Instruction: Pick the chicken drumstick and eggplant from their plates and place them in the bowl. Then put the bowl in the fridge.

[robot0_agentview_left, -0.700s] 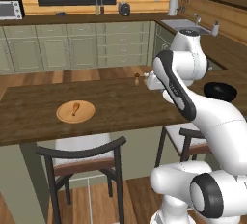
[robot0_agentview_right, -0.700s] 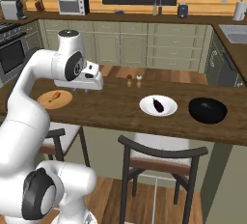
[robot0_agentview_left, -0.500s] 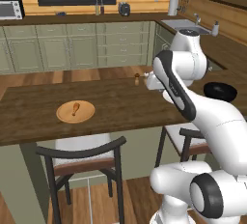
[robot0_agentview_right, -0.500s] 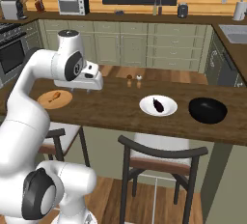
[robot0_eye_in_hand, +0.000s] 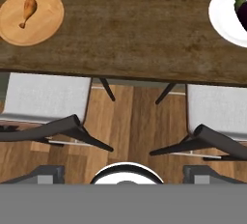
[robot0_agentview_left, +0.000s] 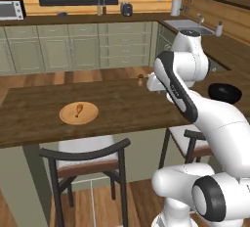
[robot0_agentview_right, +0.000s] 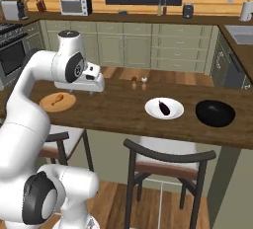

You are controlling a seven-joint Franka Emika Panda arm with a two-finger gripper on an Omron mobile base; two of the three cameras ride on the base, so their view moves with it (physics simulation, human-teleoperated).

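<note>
arm: raised over the floor just off the near edge of the dark wooden counter [robot0_agentview_right: 123,109], gripper [robot0_eye_in_hand: 123,172] aimed down, fingers apart, holding nothing | chicken drumstick [robot0_eye_in_hand: 27,11]: orange-brown, on tan plate [robot0_eye_in_hand: 46,25] | eggplant [robot0_eye_in_hand: 240,9]: dark purple, on white plate [robot0_eye_in_hand: 222,15] | black bowl [robot0_agentview_right: 215,113]: beside white plate

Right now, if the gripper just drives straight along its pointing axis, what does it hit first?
Likely the wood floor between the two chairs, just off the near edge of the table. The gripper points down, open and empty; in the hand view the drumstick and eggplant sit off to either side.
</note>
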